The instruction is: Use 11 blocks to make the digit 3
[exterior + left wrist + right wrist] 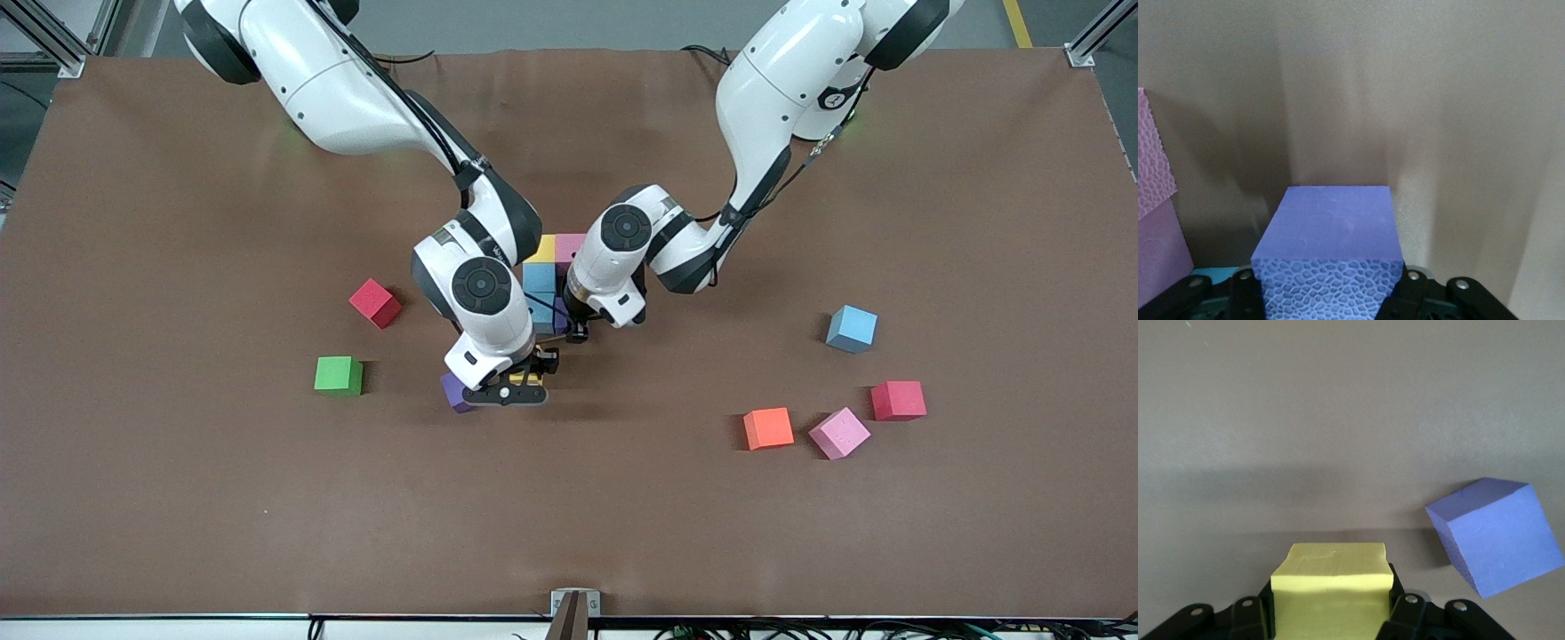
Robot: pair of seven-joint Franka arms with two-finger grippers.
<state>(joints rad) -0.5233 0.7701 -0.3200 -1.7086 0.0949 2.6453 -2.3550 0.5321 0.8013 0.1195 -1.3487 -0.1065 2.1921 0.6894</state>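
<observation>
The figure is only partly built. At the middle of the table (pixel 178 533), a small cluster of touching cubes is seen between the two arms: a yellow cube (pixel 542 248) and a pink cube (pixel 569 246) at the end farther from the front camera, with light blue cubes (pixel 539 278) just nearer. The rest of the cluster is hidden by the arms, so the number placed cannot be counted.

The left gripper (pixel 1328 300) is pinched on a purple cube (pixel 1331 250); the front view places it low over the cluster's nearer end, and the pink cube and a strip of light blue show at the edge of its wrist view. The right gripper (pixel 1331 613) is pinched on a second yellow cube (pixel 1331 583), just nearer to the front camera than the cluster. Whether either cube already rests on the table cannot be told.

A second purple cube (pixel 455 391) lies tilted just beside the right gripper. Toward the right arm's end lie a red cube (pixel 374 302) and a green cube (pixel 339 374), the latter not part of the figure. Toward the left arm's end, well apart from the cluster, lie a loose light blue cube (pixel 852 328), a second red cube (pixel 898 400), an orange cube (pixel 768 428) and a loose pink cube (pixel 839 433).

Most of the figure is judged still to be laid. The two grippers work close together, so contact between them, or a knock to the placed cubes, is the main hazard.
</observation>
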